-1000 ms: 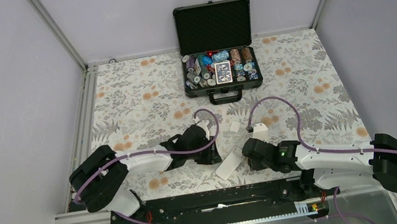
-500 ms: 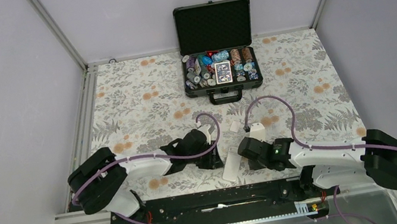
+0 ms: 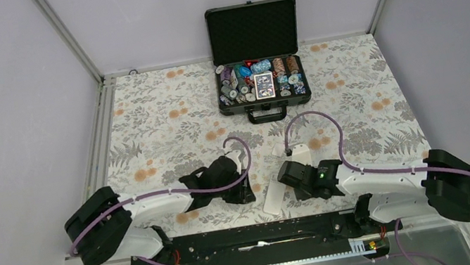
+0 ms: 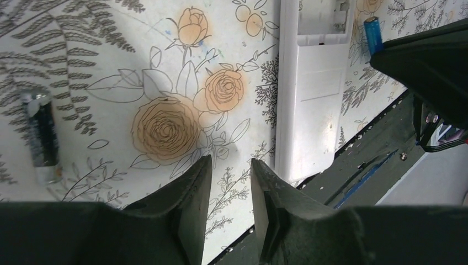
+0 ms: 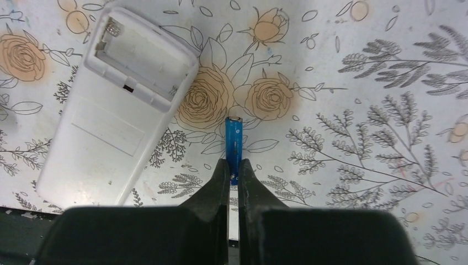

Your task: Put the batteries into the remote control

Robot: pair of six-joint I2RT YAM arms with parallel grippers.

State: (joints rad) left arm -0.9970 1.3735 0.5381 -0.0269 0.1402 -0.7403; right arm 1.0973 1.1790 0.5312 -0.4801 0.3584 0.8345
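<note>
Floral tabletop — plain grey walls

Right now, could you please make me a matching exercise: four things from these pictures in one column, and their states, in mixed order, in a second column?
Things:
1. dark battery
2. blue battery
3. remote control
4. black case

States:
A. lid up, at the far edge of the cloth
B. one end between the fingertips of the right gripper
C. back up, battery compartment open and empty
D. lying free on the cloth, nothing gripping it

Pairs: 1-D, 2-B, 3-C, 4-A
</note>
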